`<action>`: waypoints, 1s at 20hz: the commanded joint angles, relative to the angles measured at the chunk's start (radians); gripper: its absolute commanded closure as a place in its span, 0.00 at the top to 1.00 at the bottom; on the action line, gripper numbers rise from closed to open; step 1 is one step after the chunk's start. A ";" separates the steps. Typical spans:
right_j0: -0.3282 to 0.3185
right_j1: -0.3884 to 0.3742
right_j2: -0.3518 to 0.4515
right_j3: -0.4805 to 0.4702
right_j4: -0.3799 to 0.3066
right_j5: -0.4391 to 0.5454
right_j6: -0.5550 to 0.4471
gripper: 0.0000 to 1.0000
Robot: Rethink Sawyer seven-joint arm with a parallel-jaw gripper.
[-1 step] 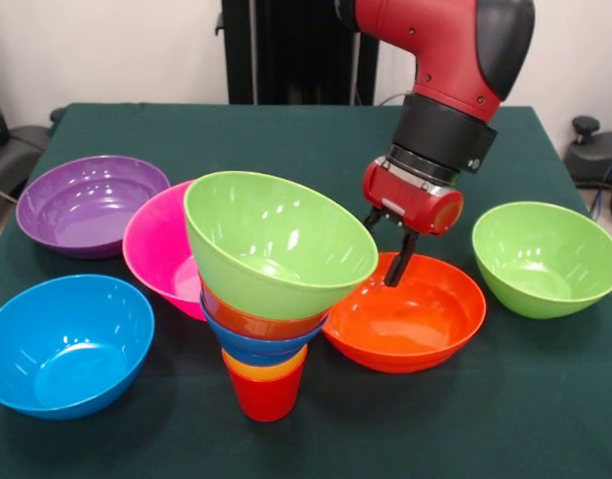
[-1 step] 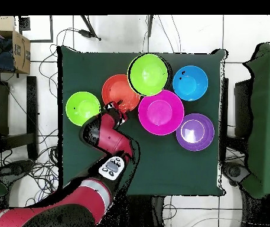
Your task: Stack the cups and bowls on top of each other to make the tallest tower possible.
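The claw (image 1: 396, 249) hangs right at the far rim of the big orange-red bowl (image 1: 405, 324), one finger inside and one outside, so it looks set to pinch the rim. It is not squeezing yet. The arm comes down steeply from above. The tower (image 1: 271, 289) stands just beside this bowl, leaning.

Front cam sits raised and close at the edge of the dark green cloth-covered table (image 1: 315, 135), looking across it. Overhead cam hangs high, looking straight down, catching the whole table (image 2: 140, 171) plus tiled floor (image 2: 36, 171) around it. Both share the tabletop.
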 commanded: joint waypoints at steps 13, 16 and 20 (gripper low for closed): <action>0.121 0.068 0.011 -0.097 0.136 0.337 0.180 1.00; 0.111 0.072 0.021 -0.098 0.129 0.325 0.177 1.00; 0.098 0.069 0.036 -0.091 0.119 0.311 0.176 1.00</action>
